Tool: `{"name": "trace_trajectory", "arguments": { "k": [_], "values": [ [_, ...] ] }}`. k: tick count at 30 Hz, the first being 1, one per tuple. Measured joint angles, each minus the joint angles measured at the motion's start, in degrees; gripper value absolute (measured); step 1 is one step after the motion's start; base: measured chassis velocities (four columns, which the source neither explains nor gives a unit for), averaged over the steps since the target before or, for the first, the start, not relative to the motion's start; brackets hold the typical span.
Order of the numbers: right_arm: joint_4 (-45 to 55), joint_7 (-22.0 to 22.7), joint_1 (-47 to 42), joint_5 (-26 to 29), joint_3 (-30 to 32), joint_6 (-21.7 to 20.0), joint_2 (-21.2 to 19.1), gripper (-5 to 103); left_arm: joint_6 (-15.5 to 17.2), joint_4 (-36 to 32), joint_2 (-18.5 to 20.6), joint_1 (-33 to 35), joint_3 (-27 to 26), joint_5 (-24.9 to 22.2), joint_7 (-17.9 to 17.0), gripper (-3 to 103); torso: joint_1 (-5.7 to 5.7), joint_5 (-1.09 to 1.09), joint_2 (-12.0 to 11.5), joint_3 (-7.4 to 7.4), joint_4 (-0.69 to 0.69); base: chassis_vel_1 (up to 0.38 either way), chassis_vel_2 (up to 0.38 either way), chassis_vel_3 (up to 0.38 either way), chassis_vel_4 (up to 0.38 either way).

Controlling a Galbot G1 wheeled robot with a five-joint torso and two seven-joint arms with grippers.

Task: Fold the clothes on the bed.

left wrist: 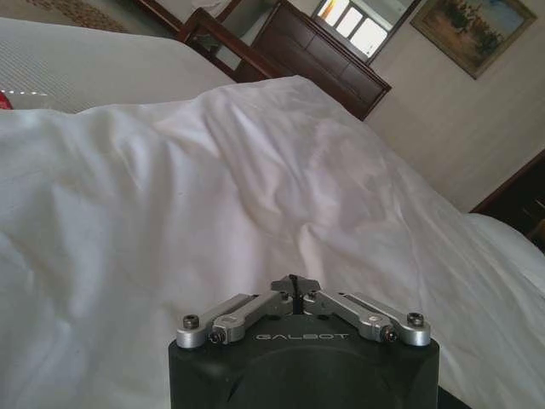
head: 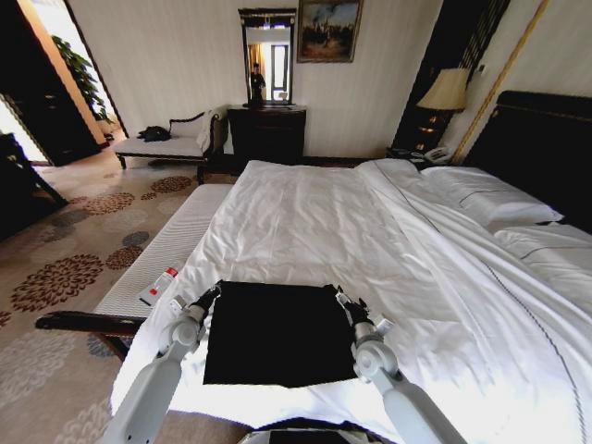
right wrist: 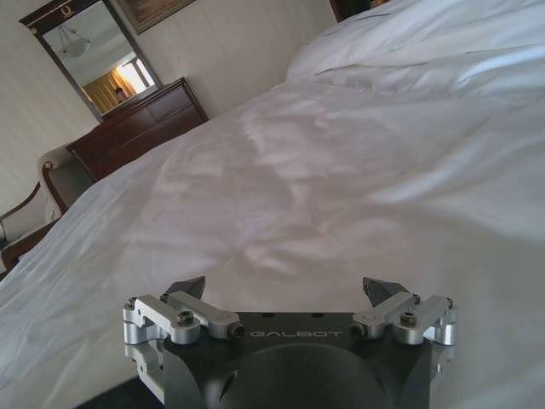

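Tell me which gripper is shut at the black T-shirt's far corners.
The left gripper: its fingertips meet at the black T-shirt's far left corner. The right gripper, at the far right corner, has its fingertips spread apart.

Both arms are stretched forward and low, pretty much mirrored, with the forearms angling slightly inward toward each other. The left gripper (head: 212, 294) sits out at the end of its grey arm with its dark fingertips (left wrist: 294, 282) pinched right together, linkages folded in toward the middle. The right gripper (head: 339, 295) is level with it on the other side, and its fingers (right wrist: 188, 287) are spread wide apart with a big gap between the two tips.
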Motion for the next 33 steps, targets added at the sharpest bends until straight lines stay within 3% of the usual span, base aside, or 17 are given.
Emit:
{"name": "trace_trajectory", "arguments": {
  "k": [15, 19, 22, 25, 29, 33],
  "values": [
    [-3.7, -1.3, 3.4, 0.9, 0.5, -1.0, -1.6, 100, 0.0, 4.5, 2.1, -4.8, -2.3, -2.2, -0.2, 0, 0.0, 0.01, 0.0, 0.0, 0.0, 0.0, 0.0, 0.0, 0.0],
    [-5.7, -4.5, 5.0, 4.0, -0.6, -2.4, -2.1, 100, 0.0, 4.8, 2.1, -4.9, -2.3, -1.8, -0.2, 0, 0.0, 0.01, 0.0, 0.0, 0.0, 0.0, 0.0, 0.0, 0.0],
    [-7.6, -10.5, 6.8, 9.4, -1.5, -4.0, -2.2, 100, 0.0, 4.8, 1.9, -4.6, -2.2, -1.2, -0.2, 0, 0.0, -0.01, 0.0, 0.0, 0.01, 0.0, 0.0, 0.0, 0.0],
    [-8.2, -12.8, 7.5, 12.7, -1.9, -5.4, -1.9, 100, 0.0, 4.8, 1.9, -4.5, -2.2, -1.0, -0.2, 0, 0.0, 0.0, 0.0, 0.0, 0.01, 0.0, 0.0, 0.0, 0.0],
    [-7.9, -14.3, 8.3, 17.8, -2.6, -7.3, -0.9, 100, 0.0, 4.7, 2.0, -4.3, -2.2, -1.0, -0.2, 0, 0.0, 0.01, 0.0, 0.0, 0.0, 0.0, 0.0, 0.0, 0.0],
    [-7.7, -15.0, 9.1, 19.0, -3.7, -8.1, -0.4, 100, -0.1, 4.5, 2.0, -3.8, -2.2, -0.7, -0.2, 0, 0.0, 0.0, 0.0, 0.0, 0.01, 0.0, 0.0, 0.0, 0.0]
  ]
}}
